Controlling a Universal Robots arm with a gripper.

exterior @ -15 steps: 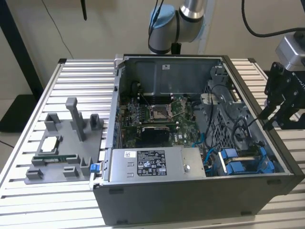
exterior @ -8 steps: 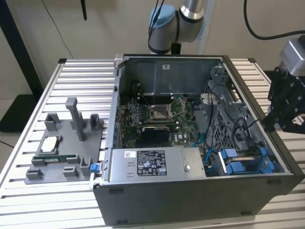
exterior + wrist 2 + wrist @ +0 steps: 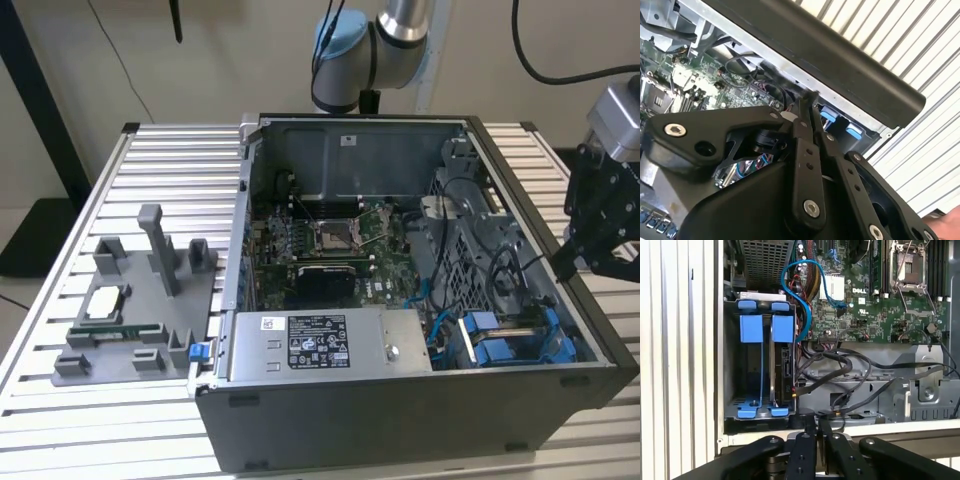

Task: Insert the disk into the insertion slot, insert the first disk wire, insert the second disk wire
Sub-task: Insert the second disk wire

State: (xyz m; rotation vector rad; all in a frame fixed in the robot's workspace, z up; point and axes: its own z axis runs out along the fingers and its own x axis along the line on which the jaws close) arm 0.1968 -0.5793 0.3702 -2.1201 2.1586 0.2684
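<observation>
Gripper (image 3: 572, 262): fingers pressed together, grasping a black disk wire, at right edge of the exterior view above the case wall (image 3: 560, 255).

Disk (image 3: 783, 367): blue-framed, standing on edge in the insertion slot (image 3: 730, 360), left-centre of first wrist view.

Risk: loose black wires (image 3: 840, 365) beside the bay may snag fingers.

Black-and-white printed sticker (image 3: 315, 341) on the grey metal box (image 3: 400, 340) by the computer case's (image 3: 400, 430) front wall, too small to read. Small white lettering on the motherboard (image 3: 875, 310).

Even indoor light, soft shadows, sharp focus, mild sheen on metal
</observation>
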